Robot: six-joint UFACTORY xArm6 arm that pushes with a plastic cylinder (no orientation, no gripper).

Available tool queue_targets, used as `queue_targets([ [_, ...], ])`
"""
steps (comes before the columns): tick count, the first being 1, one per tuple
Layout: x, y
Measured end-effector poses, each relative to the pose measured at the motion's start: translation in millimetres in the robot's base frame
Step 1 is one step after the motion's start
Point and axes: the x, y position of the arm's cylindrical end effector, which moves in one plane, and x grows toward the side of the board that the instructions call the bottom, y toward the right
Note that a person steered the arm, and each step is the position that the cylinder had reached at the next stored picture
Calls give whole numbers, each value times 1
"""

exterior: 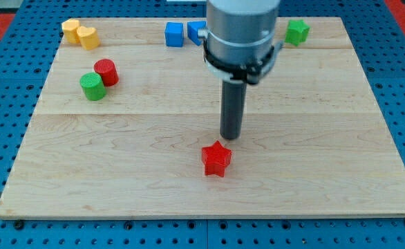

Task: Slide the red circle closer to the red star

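Note:
The red circle (106,72) stands on the wooden board at the view's upper left, touching a green circle (92,86) just below and left of it. The red star (216,158) lies near the board's lower middle. My tip (230,137) is the lower end of the dark rod, just above and slightly right of the red star, close to it. It is far to the right of the red circle.
Two yellow blocks (79,33) sit at the top left corner. Two blue blocks (175,33) sit at the top middle, one partly hidden by the arm (241,34). A green block (297,32) sits at the top right. The board's edge (209,214) runs along the bottom.

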Motion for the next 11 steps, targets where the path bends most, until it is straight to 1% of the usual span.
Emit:
queue_targets([
  [1,44,-43],
  [2,21,-88],
  [3,-75,-96],
  [4,-176,-124],
  [5,-225,-200],
  [6,-196,-275],
  [7,-122,-241],
  [8,-114,-232],
  [9,-170,-274],
  [10,-187,-242],
  [11,-111,-203],
])
